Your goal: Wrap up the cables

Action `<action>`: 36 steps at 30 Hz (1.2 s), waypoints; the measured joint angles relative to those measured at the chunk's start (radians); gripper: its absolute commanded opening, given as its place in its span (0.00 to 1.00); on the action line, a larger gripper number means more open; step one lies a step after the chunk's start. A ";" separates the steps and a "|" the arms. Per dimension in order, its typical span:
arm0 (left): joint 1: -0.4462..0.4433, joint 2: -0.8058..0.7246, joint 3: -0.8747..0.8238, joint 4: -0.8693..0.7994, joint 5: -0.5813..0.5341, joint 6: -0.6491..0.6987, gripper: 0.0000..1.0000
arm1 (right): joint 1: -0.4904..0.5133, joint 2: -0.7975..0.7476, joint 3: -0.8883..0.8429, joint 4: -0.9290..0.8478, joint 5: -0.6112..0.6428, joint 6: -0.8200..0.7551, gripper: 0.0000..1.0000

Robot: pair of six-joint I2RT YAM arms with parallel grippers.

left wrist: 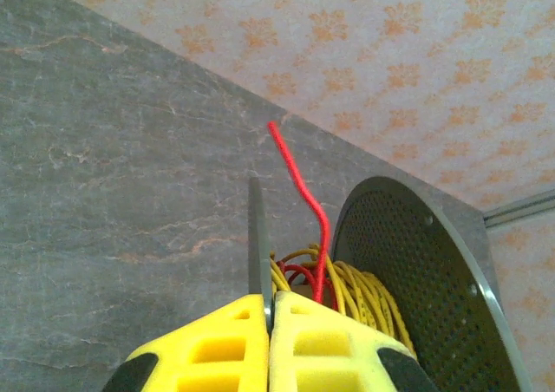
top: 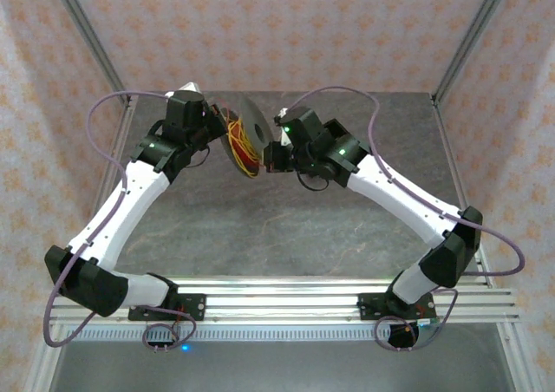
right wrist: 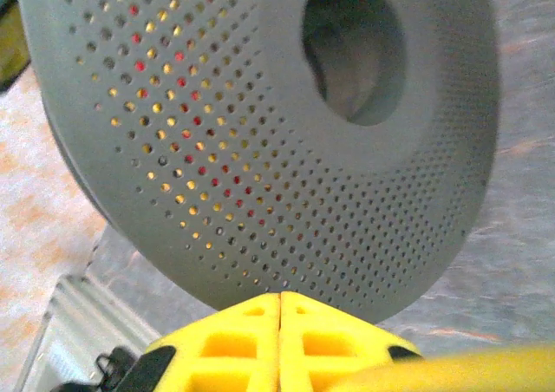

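The cables [top: 240,147] are yellow-orange and red wires wound on a grey spool [top: 254,125] that is held off the table at the back centre. In the left wrist view the yellow coils [left wrist: 368,292] lie between a thin flange [left wrist: 256,236] and a perforated disc [left wrist: 416,271], and a loose red end [left wrist: 299,192] sticks up. My left gripper [left wrist: 270,301] is shut on that thin flange, edge-on between its fingers. My right gripper [right wrist: 279,298] is shut, its tips at the lower rim of the perforated disc [right wrist: 260,132]. Yellow and red show through the disc's holes.
The grey marbled table [top: 286,227] spreads under both arms. Patterned walls [top: 286,28] and metal posts [top: 468,36] enclose it at the back and sides. An aluminium rail [top: 286,301] runs along the near edge.
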 measured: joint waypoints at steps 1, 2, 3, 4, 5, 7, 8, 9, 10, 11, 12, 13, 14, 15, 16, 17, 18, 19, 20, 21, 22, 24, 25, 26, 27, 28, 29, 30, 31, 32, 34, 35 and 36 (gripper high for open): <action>0.000 0.000 0.010 -0.011 0.008 0.007 0.00 | 0.000 -0.010 -0.030 0.018 -0.019 0.000 0.05; 0.000 0.000 0.019 -0.019 0.022 0.011 0.00 | 0.000 -0.021 -0.054 0.028 -0.031 0.001 0.14; 0.000 0.000 0.026 -0.029 0.029 0.015 0.00 | 0.000 -0.027 -0.068 0.029 -0.038 0.000 0.21; 0.000 0.000 0.029 -0.034 0.040 0.019 0.00 | -0.003 -0.034 -0.076 0.029 -0.044 0.001 0.30; 0.003 0.000 0.031 -0.034 0.050 0.026 0.00 | -0.005 -0.040 -0.078 0.029 -0.047 -0.002 0.34; 0.005 0.000 0.031 -0.034 0.066 0.029 0.00 | -0.013 -0.053 -0.078 0.030 -0.050 -0.011 0.39; 0.005 0.000 0.031 -0.035 0.069 0.031 0.00 | -0.018 -0.060 -0.078 0.030 -0.053 -0.013 0.42; 0.007 0.000 0.031 -0.036 0.071 0.034 0.00 | -0.021 -0.066 -0.077 0.030 -0.058 -0.018 0.45; 0.007 0.000 0.031 -0.040 0.070 0.037 0.00 | -0.023 -0.070 -0.077 0.029 -0.061 -0.022 0.48; 0.007 0.000 0.031 -0.043 0.070 0.044 0.00 | -0.024 -0.072 -0.074 0.027 -0.063 -0.024 0.51; 0.009 0.000 0.031 -0.045 0.070 0.048 0.00 | -0.024 -0.073 -0.071 0.021 -0.063 -0.031 0.52; 0.011 0.000 0.031 -0.049 0.070 0.052 0.00 | -0.024 -0.073 -0.066 0.011 -0.059 -0.034 0.54; 0.014 0.000 0.031 -0.054 0.069 0.055 0.00 | -0.024 -0.073 -0.061 -0.003 -0.053 -0.040 0.57; 0.019 0.000 0.031 -0.057 0.070 0.055 0.00 | -0.024 -0.076 -0.061 -0.011 -0.049 -0.047 0.60; 0.024 0.000 0.031 -0.059 0.071 0.055 0.00 | -0.024 -0.083 -0.062 -0.021 -0.042 -0.050 0.64; 0.026 -0.001 0.031 -0.059 0.071 0.055 0.00 | -0.024 -0.096 -0.068 -0.024 -0.033 -0.050 0.67; 0.027 -0.001 0.031 -0.059 0.071 0.055 0.00 | -0.025 -0.110 -0.076 -0.022 -0.029 -0.052 0.68; 0.026 -0.001 0.031 -0.059 0.071 0.055 0.00 | -0.026 -0.134 -0.092 -0.019 -0.026 -0.048 0.69; 0.026 -0.002 0.031 -0.059 0.071 0.055 0.00 | -0.026 -0.161 -0.108 -0.016 -0.026 -0.043 0.71; 0.026 -0.002 0.031 -0.060 0.073 0.055 0.00 | -0.026 -0.183 -0.122 -0.010 -0.026 -0.039 0.73; 0.026 -0.002 0.031 -0.060 0.075 0.055 0.00 | -0.026 -0.206 -0.136 0.000 -0.026 -0.032 0.74; 0.026 -0.002 0.031 -0.061 0.078 0.055 0.00 | -0.027 -0.241 -0.161 0.040 -0.033 -0.017 0.77; 0.026 -0.002 0.031 -0.063 0.078 0.055 0.00 | -0.027 -0.258 -0.177 0.070 -0.037 -0.003 0.78; 0.026 -0.002 0.031 -0.063 0.079 0.055 0.00 | -0.027 -0.270 -0.193 0.100 -0.039 0.011 0.79; 0.026 -0.002 0.031 -0.063 0.079 0.055 0.00 | -0.027 -0.278 -0.206 0.124 -0.042 0.027 0.80; 0.026 -0.002 0.031 -0.063 0.078 0.055 0.00 | -0.027 -0.285 -0.222 0.159 -0.045 0.047 0.80; 0.026 -0.002 0.031 -0.063 0.078 0.055 0.00 | -0.027 -0.288 -0.237 0.190 -0.049 0.069 0.80; 0.026 -0.002 0.031 -0.063 0.077 0.055 0.00 | -0.026 -0.288 -0.246 0.211 -0.049 0.087 0.80; 0.026 -0.002 0.031 -0.063 0.077 0.054 0.00 | -0.026 -0.288 -0.253 0.224 -0.046 0.105 0.81; 0.026 -0.002 0.031 -0.063 0.077 0.054 0.00 | -0.027 -0.288 -0.256 0.226 -0.037 0.117 0.81; 0.026 -0.002 0.031 -0.063 0.074 0.053 0.00 | -0.027 -0.288 -0.257 0.226 -0.013 0.134 0.82; 0.026 -0.003 0.031 -0.063 0.073 0.051 0.00 | -0.027 -0.289 -0.259 0.226 0.002 0.137 0.82; 0.026 -0.004 0.031 -0.063 0.073 0.051 0.00 | -0.027 -0.292 -0.264 0.226 0.013 0.138 0.83</action>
